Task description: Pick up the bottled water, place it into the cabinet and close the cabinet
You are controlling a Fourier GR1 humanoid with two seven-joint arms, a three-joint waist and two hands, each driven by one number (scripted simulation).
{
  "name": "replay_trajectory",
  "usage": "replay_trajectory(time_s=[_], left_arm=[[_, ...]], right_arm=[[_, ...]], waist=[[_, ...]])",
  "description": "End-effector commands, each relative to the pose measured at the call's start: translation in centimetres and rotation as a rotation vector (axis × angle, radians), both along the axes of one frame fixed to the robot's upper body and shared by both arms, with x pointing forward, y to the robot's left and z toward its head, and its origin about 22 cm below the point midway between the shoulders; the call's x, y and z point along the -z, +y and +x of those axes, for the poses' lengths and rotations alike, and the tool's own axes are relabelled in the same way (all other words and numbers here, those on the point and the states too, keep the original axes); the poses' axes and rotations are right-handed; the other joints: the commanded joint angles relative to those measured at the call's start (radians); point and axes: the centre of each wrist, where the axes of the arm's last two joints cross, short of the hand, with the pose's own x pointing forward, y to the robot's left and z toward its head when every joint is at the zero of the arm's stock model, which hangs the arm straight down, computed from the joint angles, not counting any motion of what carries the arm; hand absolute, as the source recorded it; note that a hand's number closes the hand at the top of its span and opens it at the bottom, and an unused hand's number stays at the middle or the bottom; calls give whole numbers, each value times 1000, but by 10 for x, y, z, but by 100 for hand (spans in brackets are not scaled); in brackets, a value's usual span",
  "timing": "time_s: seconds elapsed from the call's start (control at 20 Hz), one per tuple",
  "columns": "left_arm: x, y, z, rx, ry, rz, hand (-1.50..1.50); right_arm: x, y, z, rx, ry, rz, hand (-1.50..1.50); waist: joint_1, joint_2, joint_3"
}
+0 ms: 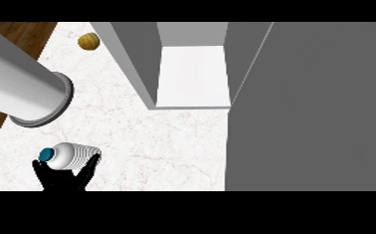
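The bottled water (72, 156) is white and ribbed with a blue cap (47, 154) that points to the left. It shows at the lower left, tilted, over the pale marble counter (147, 143). My left hand (62, 177) is under it, with fingers and thumb curled up round its body. The grey cabinet (136, 63) stands at the top middle, its white inside (195, 73) showing and holding nothing. Its wide grey door (308, 108) is swung open and fills the right side. The bottle is well to the left of the opening and nearer to me.
A large pale grey cylinder (29, 88) with a rimmed end reaches in from the left edge, above the bottle. A small brown round object (88, 41) lies on the counter at the top left, beside the cabinet's wall. Dark wood (22, 31) shows beyond the counter's corner.
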Motion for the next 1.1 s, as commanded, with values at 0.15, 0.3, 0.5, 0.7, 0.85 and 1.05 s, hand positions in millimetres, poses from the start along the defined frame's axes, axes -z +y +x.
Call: replay_trajectory(time_s=[0.15, 0.3, 0.5, 0.7, 0.85, 1.05], left_arm=[[5, -2, 22, 7, -130, -42, -150], [8, 6, 10, -12, -151, -43, 150], [0, -4, 37, 5, -171, -41, 150], [5, -6, 25, -12, -194, -42, 150], [-6, 1, 44, -60, -189, 61, 150], [-15, -23, 66, 436, -234, 133, 150]], right_arm=[[-34, 8, 7, -15, -63, 3, -150], [-35, 2, -3, -18, -56, 7, -150], [-33, 6, -6, -29, -68, 13, -150], [-38, 8, -3, -12, -75, 9, -150], [-29, 1, 5, -20, -78, -3, -150], [-17, 4, 4, -39, -84, 7, -150]], waist=[[4, 2, 0], [0, -1, 1], [-4, -2, 1], [4, -2, 1], [8, 0, 2], [-27, 0, 0]])
